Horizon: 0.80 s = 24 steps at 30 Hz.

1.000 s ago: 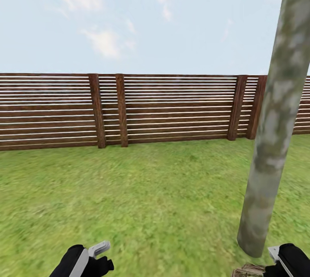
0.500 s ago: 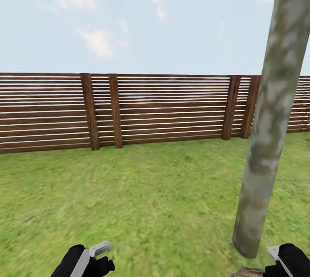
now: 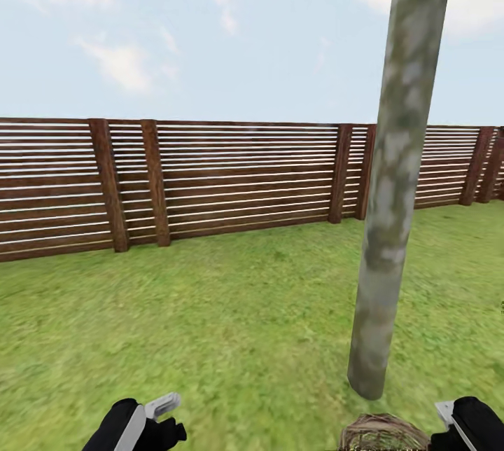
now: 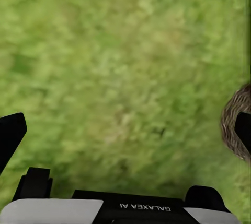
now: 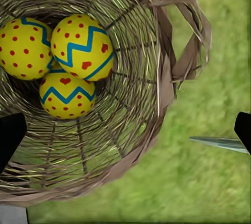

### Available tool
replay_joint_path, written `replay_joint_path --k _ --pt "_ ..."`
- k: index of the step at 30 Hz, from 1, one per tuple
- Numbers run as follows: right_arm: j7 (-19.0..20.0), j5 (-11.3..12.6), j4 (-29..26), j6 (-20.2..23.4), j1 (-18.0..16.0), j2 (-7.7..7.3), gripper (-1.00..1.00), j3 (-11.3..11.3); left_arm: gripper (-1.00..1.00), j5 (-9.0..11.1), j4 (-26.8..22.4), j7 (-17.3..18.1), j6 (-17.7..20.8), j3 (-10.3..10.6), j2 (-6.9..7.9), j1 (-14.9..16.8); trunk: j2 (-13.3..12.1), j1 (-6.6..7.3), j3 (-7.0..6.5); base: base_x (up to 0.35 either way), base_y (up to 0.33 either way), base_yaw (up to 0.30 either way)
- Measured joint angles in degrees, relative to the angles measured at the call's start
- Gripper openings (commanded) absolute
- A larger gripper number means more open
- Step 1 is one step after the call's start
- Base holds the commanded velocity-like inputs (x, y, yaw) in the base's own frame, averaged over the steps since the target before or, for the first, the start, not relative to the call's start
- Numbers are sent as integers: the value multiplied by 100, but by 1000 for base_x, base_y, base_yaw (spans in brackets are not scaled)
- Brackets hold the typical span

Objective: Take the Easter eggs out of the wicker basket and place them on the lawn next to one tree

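Note:
The wicker basket (image 5: pixel 130 130) stands on the lawn (image 5: pixel 209 78) and holds three Easter eggs: yellow ones with red dots (image 5: pixel 23 49) (image 5: pixel 81 46), two of them also with red hearts (image 5: pixel 65 96), all with blue zigzags. My right gripper (image 5: pixel 125 132) hangs open above the basket, its jaws wide apart. In the head view the basket (image 3: pixel 383 433) sits just in front of the tree (image 3: pixel 392 192), with the right gripper (image 3: pixel 455 419) beside it. My left gripper (image 4: pixel 125 130) is open over bare grass, and the basket's rim (image 4: pixel 232 125) shows at one side.
A brown slat fence (image 3: pixel 245 178) runs across the back of the garden. Open lawn (image 3: pixel 210 311) stretches between it and me. My left gripper (image 3: pixel 150 417) sits low at the head view's left. A thin grey blade (image 5: pixel 219 143) lies on the grass near the basket.
The head view has swung right, so fence and tree have slid left in the picture. More of the basket now shows at the bottom edge. Both arms keep their places.

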<state>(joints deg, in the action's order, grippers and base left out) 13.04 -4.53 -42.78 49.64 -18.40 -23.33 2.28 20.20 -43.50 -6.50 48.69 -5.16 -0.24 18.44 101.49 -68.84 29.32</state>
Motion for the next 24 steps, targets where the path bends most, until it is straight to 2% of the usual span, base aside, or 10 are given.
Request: replay_joint_path --k 7,24 --pt "-3 0 19 -1 -1 -4 100 -2 100 3 -1 0 1 -1 0 -2 0 0 -32 0 0 -145" --pt "-7 -1 22 -1 -2 0 100 3 100 2 -2 0 1 0 -8 -2 0 0 -40 0 0 -7"
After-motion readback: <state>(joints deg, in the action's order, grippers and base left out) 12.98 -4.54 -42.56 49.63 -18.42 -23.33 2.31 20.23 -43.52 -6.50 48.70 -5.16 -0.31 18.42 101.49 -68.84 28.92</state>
